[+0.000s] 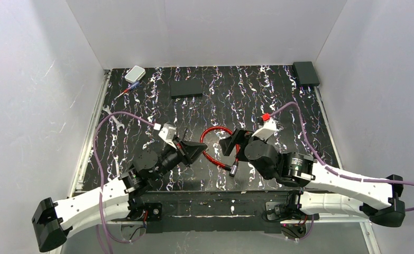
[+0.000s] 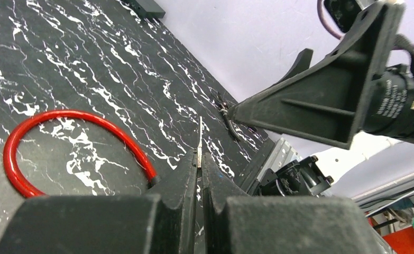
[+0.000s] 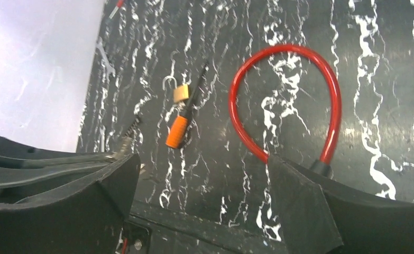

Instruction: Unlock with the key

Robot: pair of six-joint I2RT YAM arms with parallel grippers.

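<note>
The table (image 1: 141, 106) has a smooth black marble-look top w/ white veining and a slight sheen. The red cable (image 3: 285, 49) wears a glossy plastic coat that catches light. The screwdriver (image 3: 178, 130): bright orange plastic body, satin, plus a thin matt black rod. The right end effector (image 3: 202, 180) fingers (image 3: 310, 211) are matt black plastic, faintly grainy. The left end effector (image 2: 200, 165) has the same finish, w/ the thin metal key (image 2: 199, 135) nipped in it, bare and shiny.

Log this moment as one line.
left hand: shut on thin metal key | right hand: open, empty | screwdriver: lying on table, ungripped | red cable loop: on table
</note>
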